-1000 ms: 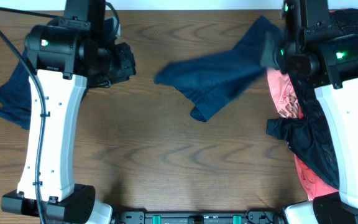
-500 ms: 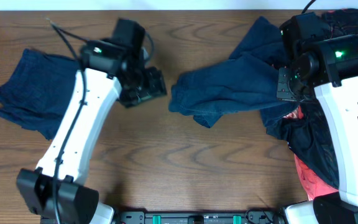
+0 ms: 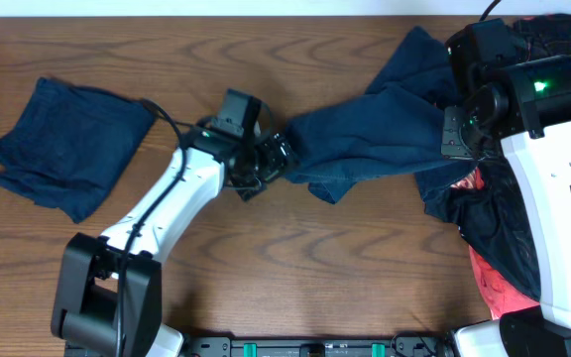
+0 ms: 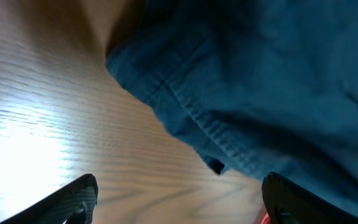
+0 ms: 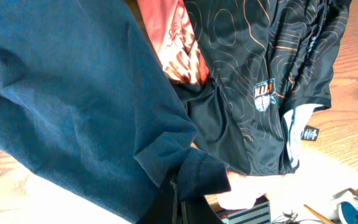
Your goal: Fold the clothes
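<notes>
A navy-blue garment hangs stretched across the table's middle, its hem just ahead of my left gripper. That left gripper is open at the garment's left edge, with only bare wood between its fingertips. My right gripper is shut on the garment's right end, and the navy cloth is bunched around the right gripper. Another navy piece lies flat at the far left.
A heap of clothes sits under the right arm: a black orange-swirl piece, a salmon-pink piece and dark cloth. The table's far edge runs along the top.
My left arm swung from over the far-left navy piece to the centre, and its gripper went from shut to open. The right arm lowered the held garment, then held still.
</notes>
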Motion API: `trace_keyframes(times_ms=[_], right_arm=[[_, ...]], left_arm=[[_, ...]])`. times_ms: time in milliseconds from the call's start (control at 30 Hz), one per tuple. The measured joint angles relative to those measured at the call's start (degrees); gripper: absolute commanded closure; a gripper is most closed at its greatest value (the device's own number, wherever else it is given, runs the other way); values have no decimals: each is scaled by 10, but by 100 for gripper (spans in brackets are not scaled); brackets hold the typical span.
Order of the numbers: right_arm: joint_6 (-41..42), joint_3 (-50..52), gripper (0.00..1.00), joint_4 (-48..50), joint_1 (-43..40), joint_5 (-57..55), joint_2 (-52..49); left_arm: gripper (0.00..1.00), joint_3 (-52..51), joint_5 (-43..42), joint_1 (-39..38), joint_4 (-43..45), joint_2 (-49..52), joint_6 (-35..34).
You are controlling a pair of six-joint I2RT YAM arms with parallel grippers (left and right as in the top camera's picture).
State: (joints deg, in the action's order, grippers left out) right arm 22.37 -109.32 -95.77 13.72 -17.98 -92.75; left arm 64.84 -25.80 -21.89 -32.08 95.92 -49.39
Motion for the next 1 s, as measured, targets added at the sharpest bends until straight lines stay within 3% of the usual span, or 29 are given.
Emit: trace_keyframes(times_ms=[300, 500, 700, 867, 900, 1000], right_arm=[[-3, 0, 99, 0, 0, 0, 0], [-7, 0, 99, -3, 0, 0, 0], [-8, 0, 99, -4, 0, 0, 0], [-10, 0, 99, -4, 0, 0, 0], [-10, 0, 99, -4, 0, 0, 0], [-10, 0, 99, -3, 0, 2, 0]], left_arm=[[15, -81, 9, -30, 129, 10, -107], [16, -82, 17, -31, 201, 52, -135], [36, -82, 32, -31, 238, 87, -154], [89, -82, 63, -31, 242, 89, -154], [94, -82, 68, -30, 244, 89, -150], [94, -82, 72, -29, 251, 89, -138]])
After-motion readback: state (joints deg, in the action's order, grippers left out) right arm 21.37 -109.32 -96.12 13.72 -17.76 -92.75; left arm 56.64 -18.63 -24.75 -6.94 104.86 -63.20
